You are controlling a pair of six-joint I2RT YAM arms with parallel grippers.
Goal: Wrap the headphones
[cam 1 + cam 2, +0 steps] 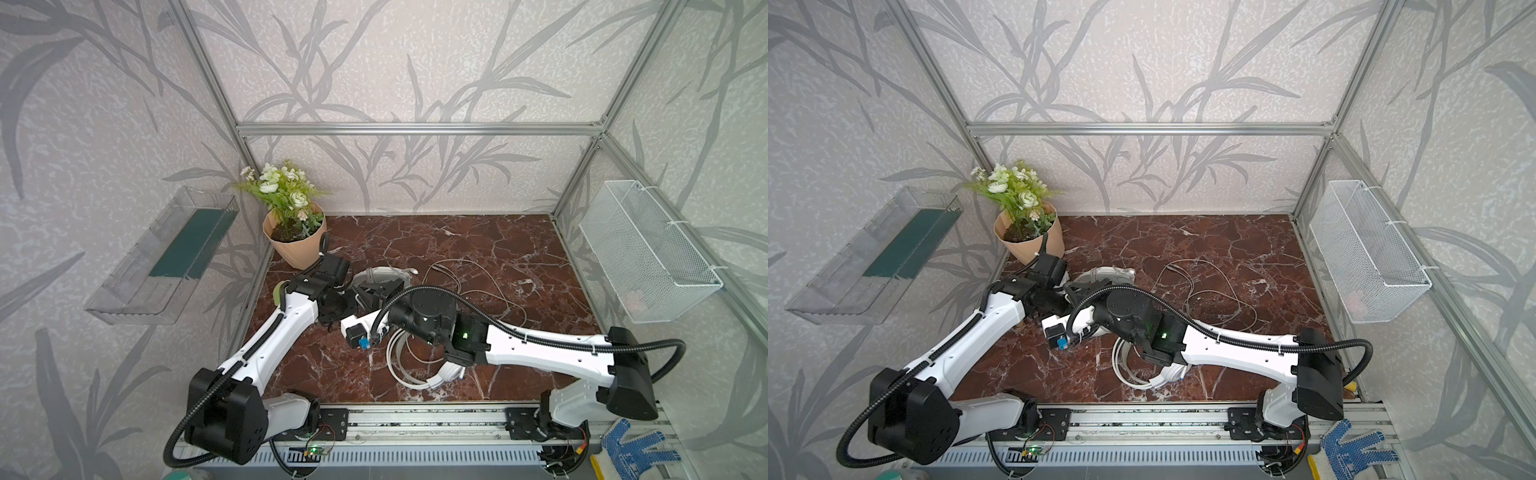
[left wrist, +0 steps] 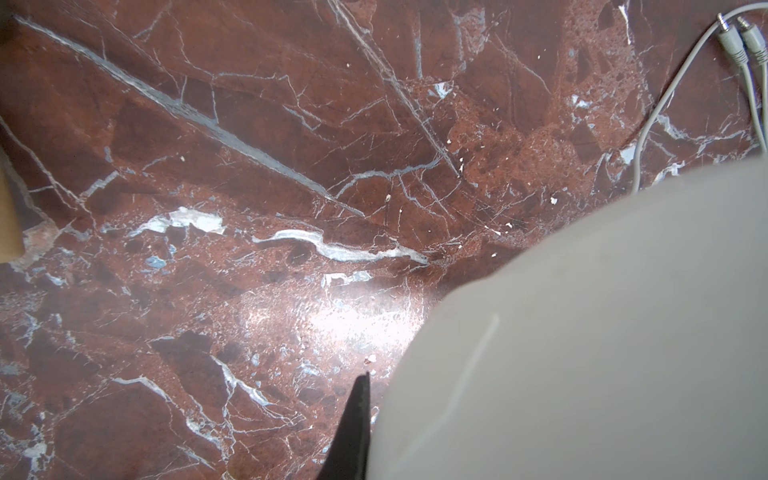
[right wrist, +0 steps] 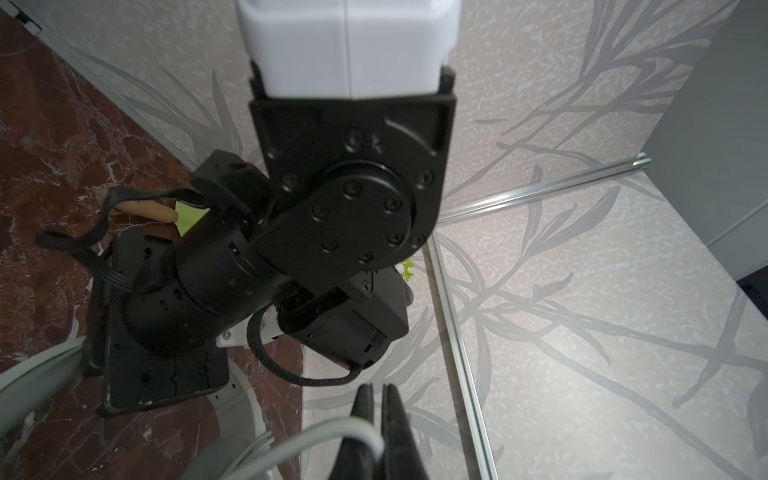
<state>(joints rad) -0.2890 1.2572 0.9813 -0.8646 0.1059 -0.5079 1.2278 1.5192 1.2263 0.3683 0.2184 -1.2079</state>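
Near the pot [image 1: 297,249], my right gripper [image 3: 376,388] pinches cable [image 3: 332,430] and my left gripper [image 2: 365,390] clamps the headset [image 2: 582,332]; a hard tug could slip the cable.

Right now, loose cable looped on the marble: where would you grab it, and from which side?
By the two jack plugs at its free end: thicker than the thin cable, lying side by side on bare marble. Come straight down from above, jaws across both; no loop seems to cross there.

On the bench [image 1: 519,241], the flower pot [image 1: 296,245] stands in the back left corner. The greyish headset [image 1: 384,272] lies just right of it, with a loose cable [image 1: 453,260] further right. The coiled white cable [image 1: 446,372] lies near the front, centre.
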